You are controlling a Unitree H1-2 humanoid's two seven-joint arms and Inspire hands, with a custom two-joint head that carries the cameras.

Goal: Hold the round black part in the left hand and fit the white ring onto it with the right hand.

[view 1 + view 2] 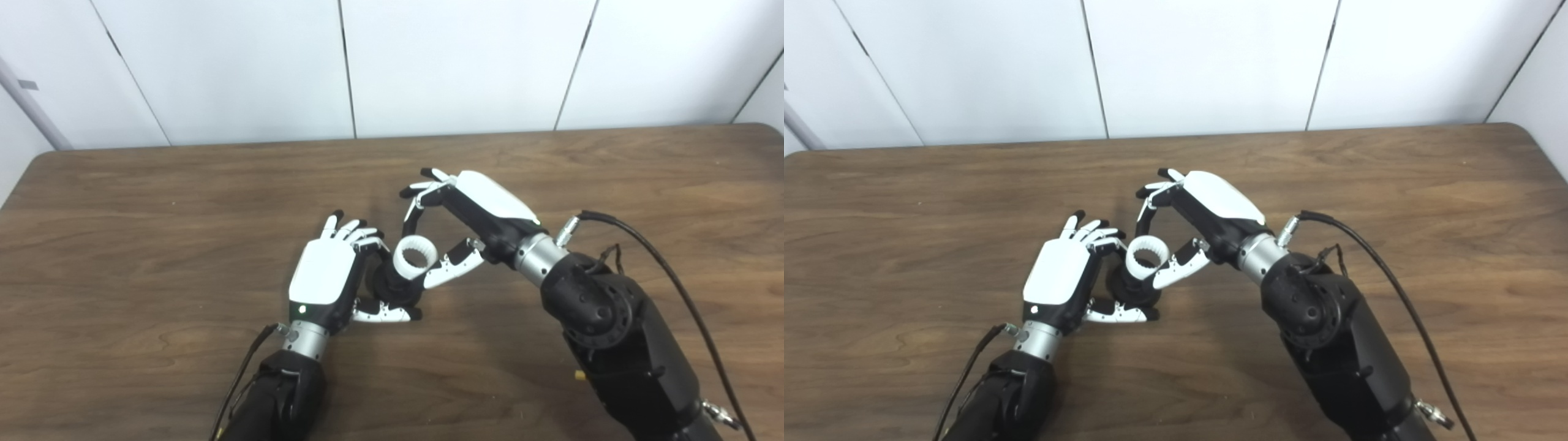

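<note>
Wooden surface, brown grain, white panelled wall behind it.

Left hand near the middle of the surface, back of the hand up. Its fingers curl over the far side of the round black part; thumb lies along the near side. So the part is pinched between fingers and thumb, held low, at or just above the surface; contact with the wood cannot be told.

White ring sits on top of the black part, tilted, its opening facing up and toward the camera. Ridged inner wall visible. Whether it is fully seated cannot be told.

Right hand comes in from the right, just beside the ring. Its thumb touches the ring's right side. The index finger reaches down to the ring's far side, its tip against it; the other fingers arch above and behind the ring, spread, tips apart from it in both views. The hand is part shut, holding the ring between thumb and index finger.

Black cable loops off the right forearm.
</note>
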